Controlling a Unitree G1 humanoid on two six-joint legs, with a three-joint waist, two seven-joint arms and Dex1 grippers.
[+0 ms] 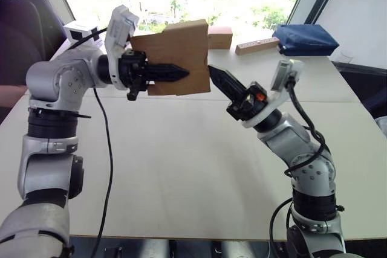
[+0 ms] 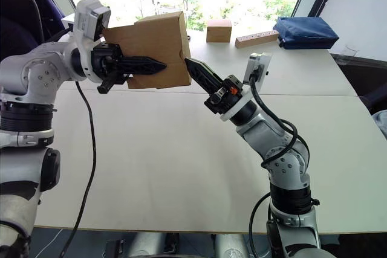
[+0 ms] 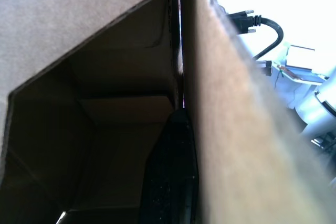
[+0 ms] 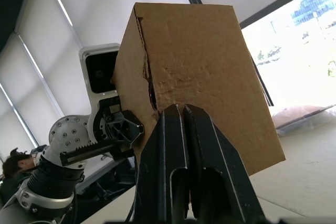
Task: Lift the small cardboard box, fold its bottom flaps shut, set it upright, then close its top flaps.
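Observation:
My left gripper (image 1: 181,74) holds the small cardboard box (image 1: 175,46) in the air above the table's far side. It is shut on one box wall: in the left wrist view a black finger (image 3: 173,171) lies inside against that wall (image 3: 236,129), and the other finger lies across the outside face. The end of the box toward the left wrist is open, showing the brown inside. My right gripper (image 1: 211,70) is shut, its tips pressing on the box's opposite end face (image 4: 199,61), which looks flat and folded in. I cannot tell which end holds the bottom flaps and which the top flaps.
The white table (image 1: 181,167) stretches below both arms. At its far edge stand a brown cardboard cube (image 1: 219,37), a wooden strip (image 1: 257,45) and a blue bag (image 1: 304,39). A white box (image 1: 78,30) sits at the far left behind my left arm.

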